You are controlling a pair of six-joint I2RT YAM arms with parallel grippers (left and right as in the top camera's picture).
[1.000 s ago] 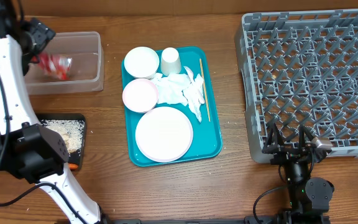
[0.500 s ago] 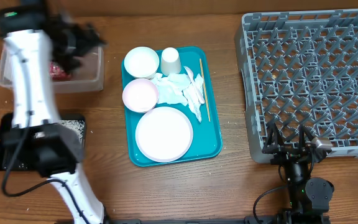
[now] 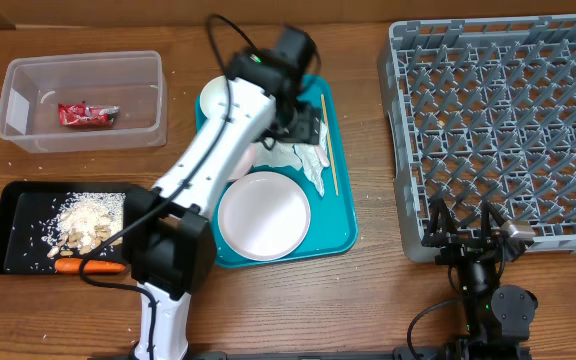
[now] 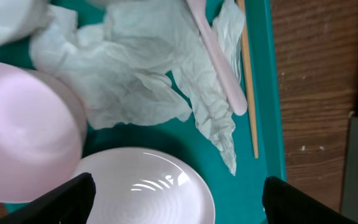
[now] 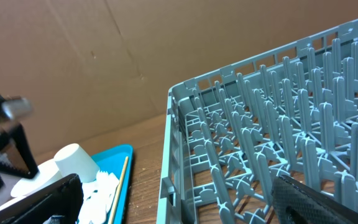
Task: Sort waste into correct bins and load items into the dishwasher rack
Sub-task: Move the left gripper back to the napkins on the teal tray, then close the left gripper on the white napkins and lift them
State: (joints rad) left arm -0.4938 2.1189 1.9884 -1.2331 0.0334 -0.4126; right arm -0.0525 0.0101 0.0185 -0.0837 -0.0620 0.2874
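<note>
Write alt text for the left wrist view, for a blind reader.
Crumpled white napkins lie on a teal tray, a pale fork across them and a thin wooden stick alongside. A pale bowl sits left, a white plate below, framed by the open left gripper.

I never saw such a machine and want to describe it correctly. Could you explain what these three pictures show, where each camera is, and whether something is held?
This is a two-armed robot at a table. The overhead picture looks from above; the other two come from cameras on each wrist. The left gripper, open and empty, hovers over crumpled white paper napkins on a teal tray, beside a round pale plate. The right gripper, also open, rests by the grey lattice dishwasher rack. A red foil wrapper lies in the clear plastic tub.
</note>
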